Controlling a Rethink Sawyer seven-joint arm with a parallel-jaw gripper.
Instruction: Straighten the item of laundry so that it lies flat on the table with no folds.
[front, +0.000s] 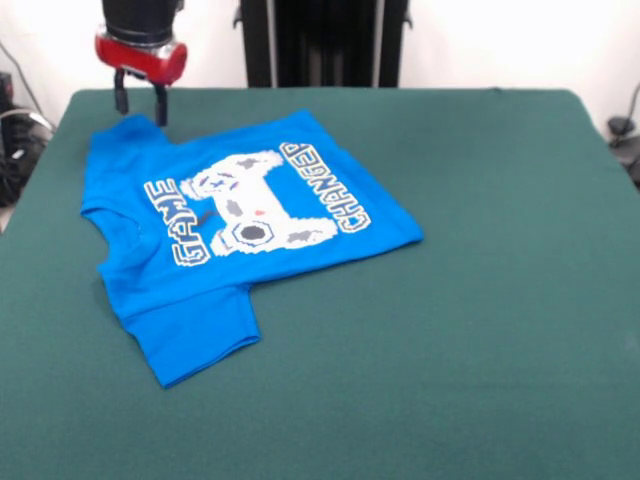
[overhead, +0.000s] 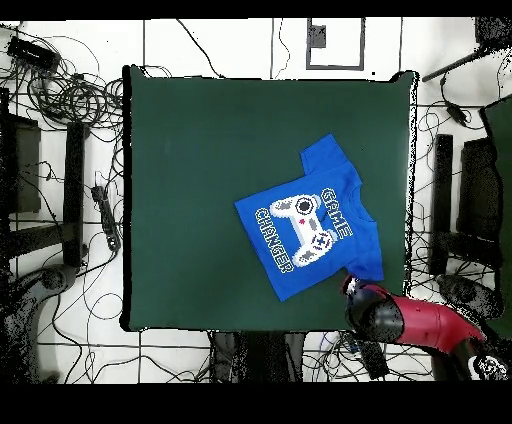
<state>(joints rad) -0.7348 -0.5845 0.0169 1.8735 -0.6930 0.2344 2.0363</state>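
Shirt first, in the front view: the blue tee lies print-up on the green desk, toward the left. One sleeve spreads flat at the near side; the far sleeve, by the jaws, looks tucked or bunched, though I cannot be sure. The gripper hangs with its jaws released, two dark prongs apart, tips just at or above the shirt's far left corner; contact is unclear. To do this step well, I judge it should close on only the top layer at that corner and draw it outward, low along the desk, so the body does not drag.

From overhead, the shirt sits right of centre, near the desk's right edge, lying askew. The gripper meets its lower right corner.
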